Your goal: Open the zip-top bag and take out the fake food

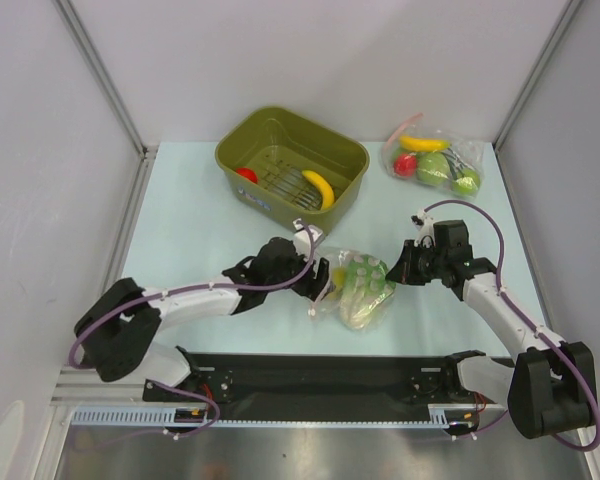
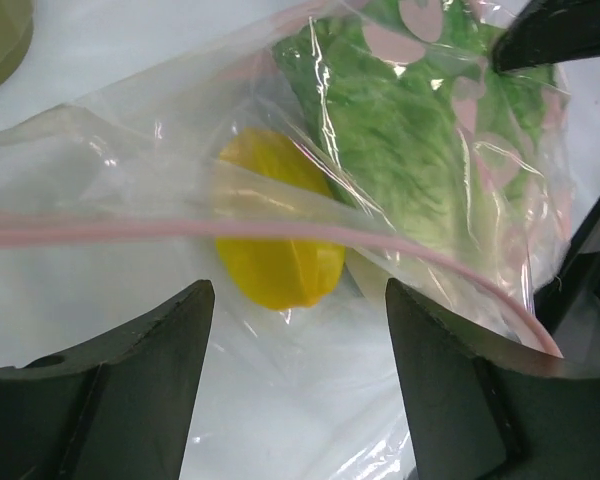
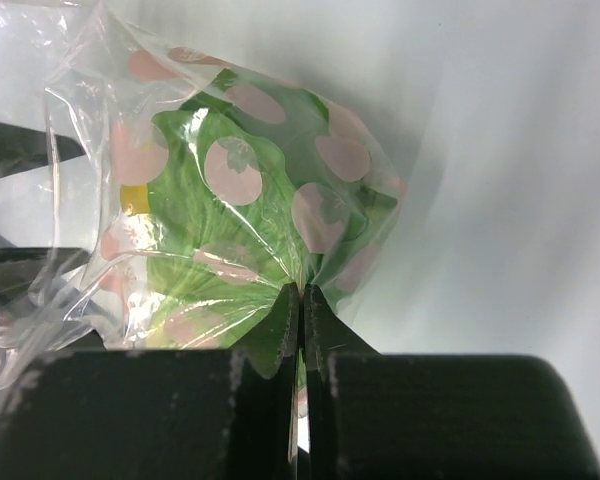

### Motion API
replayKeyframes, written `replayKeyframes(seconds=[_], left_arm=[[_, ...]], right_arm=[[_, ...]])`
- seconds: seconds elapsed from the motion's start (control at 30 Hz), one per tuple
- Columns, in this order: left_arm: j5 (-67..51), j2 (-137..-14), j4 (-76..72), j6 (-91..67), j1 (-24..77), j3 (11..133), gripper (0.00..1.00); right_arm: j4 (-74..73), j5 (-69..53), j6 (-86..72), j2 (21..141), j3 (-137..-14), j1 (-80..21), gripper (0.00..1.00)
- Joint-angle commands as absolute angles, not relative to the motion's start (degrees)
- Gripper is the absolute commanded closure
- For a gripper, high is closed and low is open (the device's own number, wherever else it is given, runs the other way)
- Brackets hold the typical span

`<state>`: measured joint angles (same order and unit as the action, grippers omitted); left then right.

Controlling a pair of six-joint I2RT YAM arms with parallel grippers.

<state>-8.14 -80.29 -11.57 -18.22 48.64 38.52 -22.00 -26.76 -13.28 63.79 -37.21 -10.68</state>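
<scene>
**A:** Where is the zip-top bag [image 1: 355, 288]?

**B:** On the table [image 1: 190, 220], between the arms. The right hand [image 3: 300, 300] is clenched on a pinch of film at the bag's closed end. The left hand [image 2: 298, 380] is released, jaws wide apart at the mouth, gripping nothing.

**A:** How will it handle?

**B:** Likely light, limp and slippery. The film crumples, so I'd take the firmer pink zip strip [image 2: 130, 230]. The cabbage [image 2: 410, 150] looks bulky. The small yellow piece [image 2: 275, 250] lies nearer the mouth, so it seems the easier first pick.
</scene>
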Motion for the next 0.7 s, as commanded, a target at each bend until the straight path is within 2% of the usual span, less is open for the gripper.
replayKeyframes(seconds=[0.0, 0.67], left_arm=[[-8.62, -84.45, -13.98, -20.3, 48.95, 43.23, 0.25], [-6.15, -96.41, -13.18, -17.05, 51.24, 50.1, 0.23]], right_arm=[[-21.8, -26.28, -13.01, 62.49, -39.02, -10.37, 1.0], [-21.27, -27.07, -12.92, 63.63, -39.02, -10.37, 1.0]])
